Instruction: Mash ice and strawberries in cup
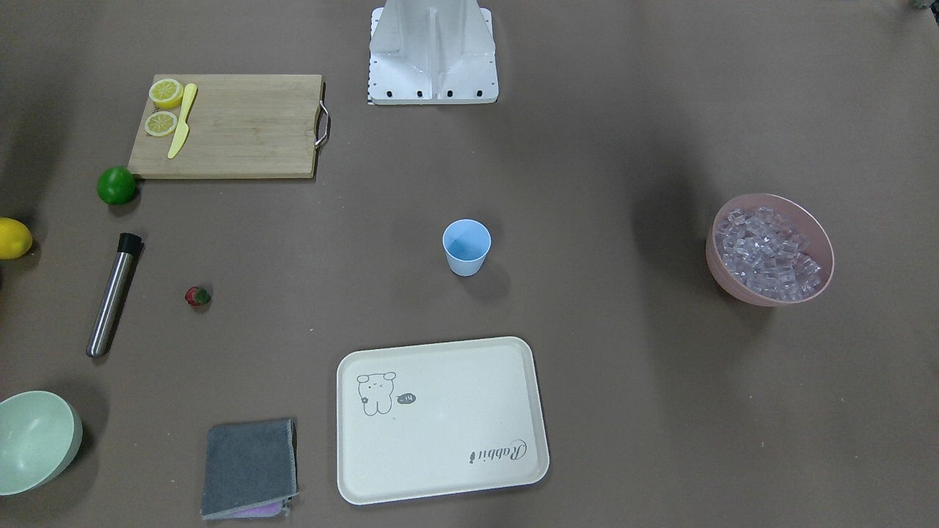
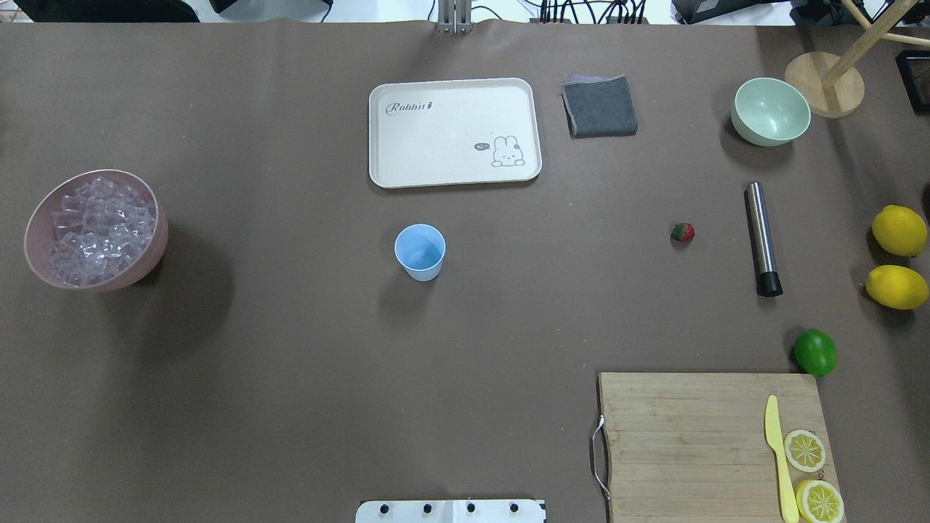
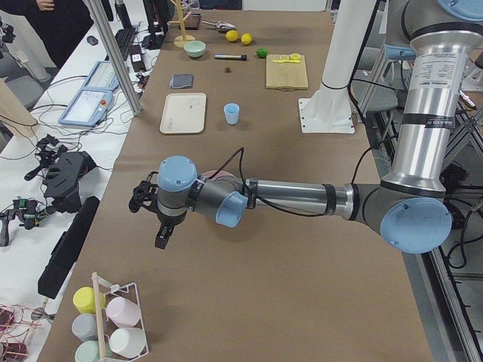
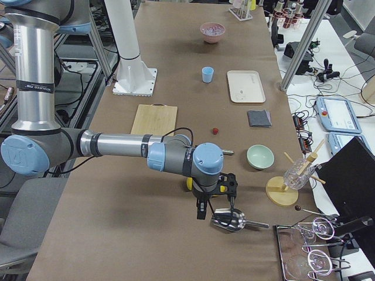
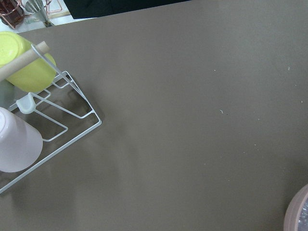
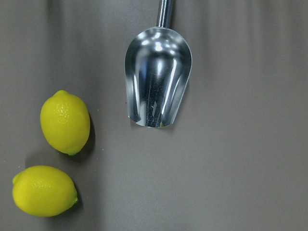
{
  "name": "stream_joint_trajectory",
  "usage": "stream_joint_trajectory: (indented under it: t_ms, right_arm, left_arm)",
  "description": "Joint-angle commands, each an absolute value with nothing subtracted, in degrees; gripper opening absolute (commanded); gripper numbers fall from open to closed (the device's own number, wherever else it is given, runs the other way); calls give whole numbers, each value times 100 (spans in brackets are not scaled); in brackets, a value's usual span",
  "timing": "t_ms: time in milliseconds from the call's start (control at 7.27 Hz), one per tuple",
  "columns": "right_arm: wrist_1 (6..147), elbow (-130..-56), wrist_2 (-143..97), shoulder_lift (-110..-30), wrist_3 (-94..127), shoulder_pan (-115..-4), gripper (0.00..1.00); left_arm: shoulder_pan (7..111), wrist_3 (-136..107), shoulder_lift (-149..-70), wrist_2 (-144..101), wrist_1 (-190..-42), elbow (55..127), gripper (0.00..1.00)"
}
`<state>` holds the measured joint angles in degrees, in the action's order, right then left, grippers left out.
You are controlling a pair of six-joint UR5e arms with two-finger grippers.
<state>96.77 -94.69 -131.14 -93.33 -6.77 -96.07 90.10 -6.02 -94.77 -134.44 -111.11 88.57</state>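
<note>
Closest, beneath my right wrist camera, lies a shiny steel scoop (image 6: 159,77). Both the right gripper (image 4: 215,209) and left gripper (image 3: 163,235) are open and holding nothing. The small light-blue plastic cup (image 1: 466,246) stands empty mid-table, unheld; I judge mashing could tip it. The tiny red strawberry (image 1: 196,295) may roll, and clear ice cubes (image 1: 766,253) in the pink bowl (image 1: 725,281) may scatter. The brown matte tabletop (image 1: 623,367) has cluttered lab benches (image 3: 23,177) alongside.
</note>
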Motion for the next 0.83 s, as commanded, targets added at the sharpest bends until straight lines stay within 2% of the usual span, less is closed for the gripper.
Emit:
stream_joint_trajectory:
  t_ms: [0,275,688]
  right_arm:
    - [9677,-9440,-13122,-9325,-677,-9606,100]
    - [9685,-9457,-13131,-9282,-677,-9606,100]
    - [9686,-9440,-13131,-9316,-677,-9606,100]
  left_arm:
    - [9105,-589,-9222,-13447,-11083,9121,98]
    - [9333,-589,-8809,-13439,-11083,9490,98]
    - [9308,-606,-8727,-13421,-11083,9571,98]
